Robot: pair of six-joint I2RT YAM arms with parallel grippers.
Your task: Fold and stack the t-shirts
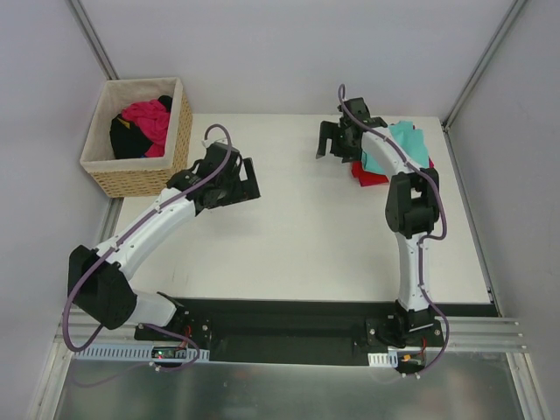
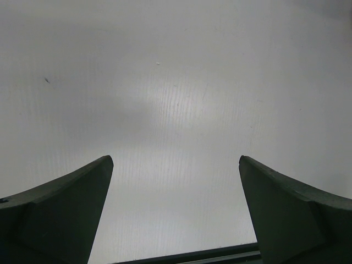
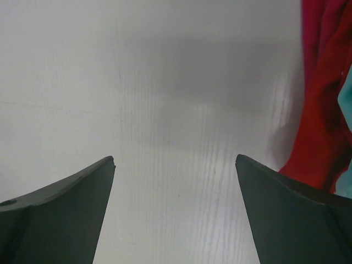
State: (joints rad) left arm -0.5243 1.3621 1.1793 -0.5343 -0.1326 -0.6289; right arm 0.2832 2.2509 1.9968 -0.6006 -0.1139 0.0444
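Observation:
A teal t-shirt (image 1: 404, 142) lies folded on a red t-shirt (image 1: 369, 175) at the table's far right. Just left of that stack, my right gripper (image 1: 332, 140) hangs open over bare table. Its wrist view shows the red t-shirt (image 3: 322, 110) and a sliver of the teal one (image 3: 346, 93) at the right edge, beside the empty right gripper (image 3: 176, 158). A magenta-pink t-shirt (image 1: 149, 118) lies crumpled in the wicker basket (image 1: 131, 179) at the far left. My left gripper (image 1: 243, 182) is open near the basket, and the left gripper (image 2: 176, 159) sees only table.
A black garment (image 1: 127, 138) lies in the basket beside the pink shirt. Grey enclosure walls and metal posts stand at the table's left, back and right edges. A black mounting strip (image 1: 297, 319) carries both arm bases along the near edge.

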